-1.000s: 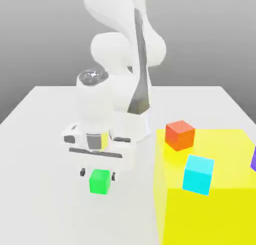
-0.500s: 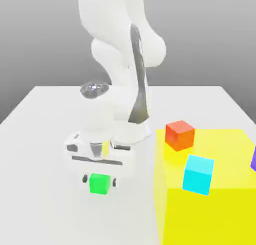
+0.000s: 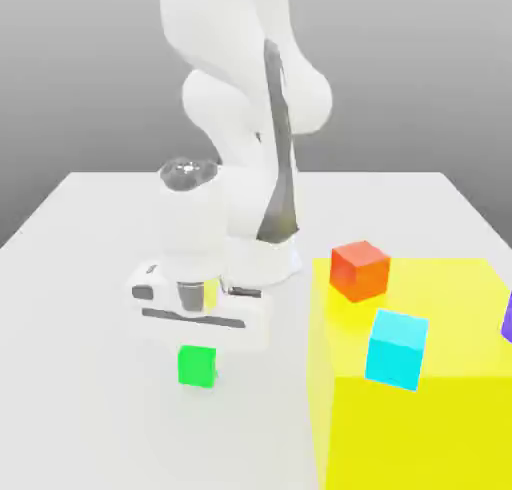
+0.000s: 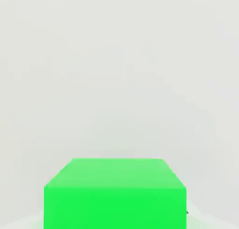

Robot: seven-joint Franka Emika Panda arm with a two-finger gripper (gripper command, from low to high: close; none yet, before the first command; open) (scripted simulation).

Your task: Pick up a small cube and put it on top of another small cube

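The pincer [image 3: 197, 362] has gone from wide open to closed within the last second, and the fingertips that stood out on either side of the small green cube [image 3: 197, 366] are now drawn in against it. In the exterior view the hand sits straight over the cube, and in the hand view the green cube [image 4: 114, 193] lies right under the camera, centred between the fingers. I judge the grasp as made: the pincer is clamped on the cube, which looks to be resting on the bench [image 3: 90, 278] and not yet lifted. What remains is the lift and the carry to the second cube.

The cube lies on the open white part of the bench, well in from its edges and nearer the front edge than the back. Toward the exterior view's right, a big yellow block [image 3: 420, 398] takes up that side of the bench up to its front edge. An orange-red cube [image 3: 359, 269] rests on the block's far corner, and a cyan cube [image 3: 397, 348] sits nearer its front. A sliver of something purple [image 3: 507, 316] shows at the picture's right border. Behind the bench there is a plain grey backdrop.
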